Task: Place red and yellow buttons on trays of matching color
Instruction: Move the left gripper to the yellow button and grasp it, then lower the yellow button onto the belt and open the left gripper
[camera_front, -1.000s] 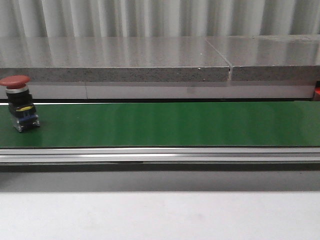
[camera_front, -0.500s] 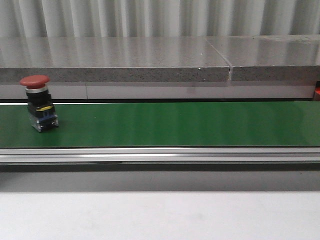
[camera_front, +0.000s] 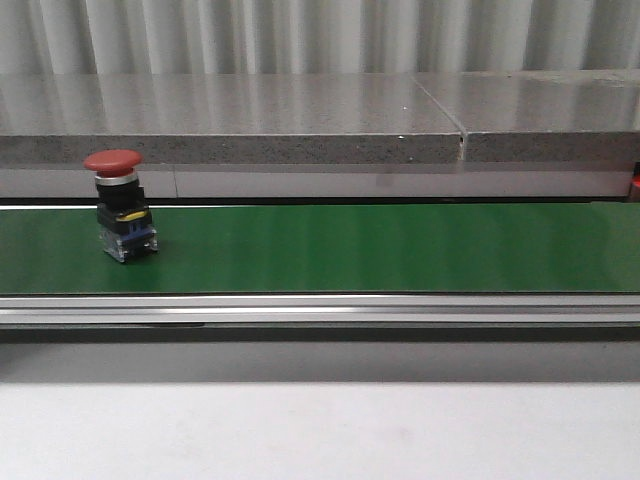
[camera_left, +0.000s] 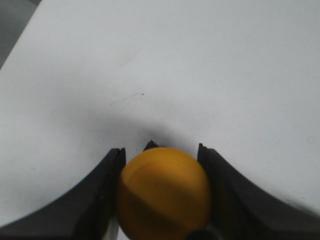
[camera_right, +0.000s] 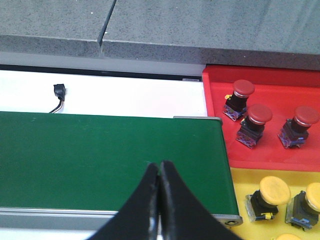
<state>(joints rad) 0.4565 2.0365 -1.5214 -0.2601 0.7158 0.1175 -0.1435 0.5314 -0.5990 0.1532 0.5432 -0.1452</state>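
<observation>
A red-capped button (camera_front: 121, 204) stands upright on the green belt (camera_front: 380, 248) at its left part in the front view. My left gripper (camera_left: 161, 156) is shut on a yellow button (camera_left: 164, 192) over a white surface (camera_left: 175, 65). My right gripper (camera_right: 160, 166) is shut and empty, above the belt's right end (camera_right: 100, 160). In the right wrist view the red tray (camera_right: 270, 127) holds three red buttons (camera_right: 255, 125), and the yellow tray (camera_right: 245, 185) below it holds several yellow buttons (camera_right: 267, 196). Neither gripper shows in the front view.
A grey stone ledge (camera_front: 300, 125) runs behind the belt. An aluminium rail (camera_front: 320, 310) edges the belt's front, with a white tabletop (camera_front: 320, 430) before it. A small black cable clip (camera_right: 60, 92) lies on the white strip behind the belt.
The red-capped button has moved to the right along the belt, from the far left edge to well inside the view.
</observation>
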